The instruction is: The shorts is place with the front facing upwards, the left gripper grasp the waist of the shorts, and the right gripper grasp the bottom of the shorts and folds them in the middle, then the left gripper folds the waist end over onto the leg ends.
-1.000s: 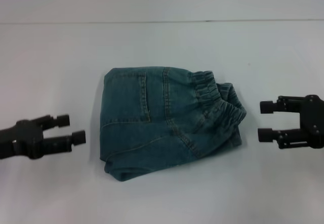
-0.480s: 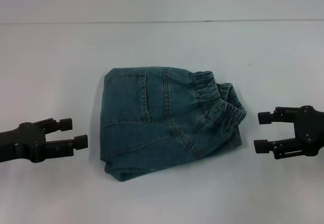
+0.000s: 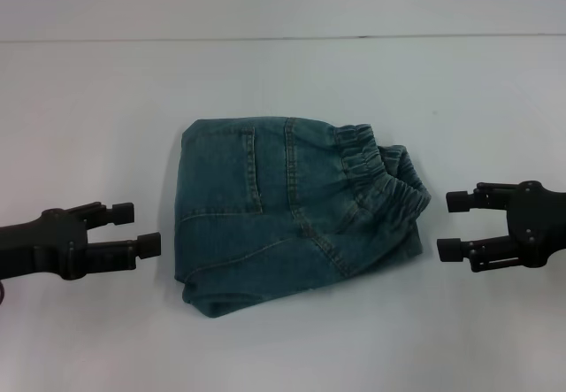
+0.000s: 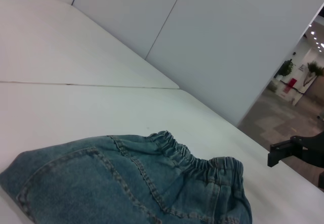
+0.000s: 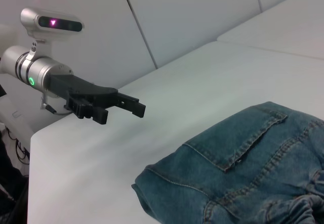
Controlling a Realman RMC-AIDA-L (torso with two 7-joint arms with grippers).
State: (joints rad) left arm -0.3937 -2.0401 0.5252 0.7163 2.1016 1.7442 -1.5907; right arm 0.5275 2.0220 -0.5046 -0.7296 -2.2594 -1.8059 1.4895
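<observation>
Shorts lie folded in a compact bundle at the middle of the white bench, patch pocket up; the waist sits gathered on the robot's right side of the bundle; leg ends hidden under the fold, cannot tell where they lie; left claw raised just beside the bundle's left edge, prongs parted, holding nothing; right claw just beside the waist side, prongs spread wide, empty; neither claw touches the denim.
</observation>
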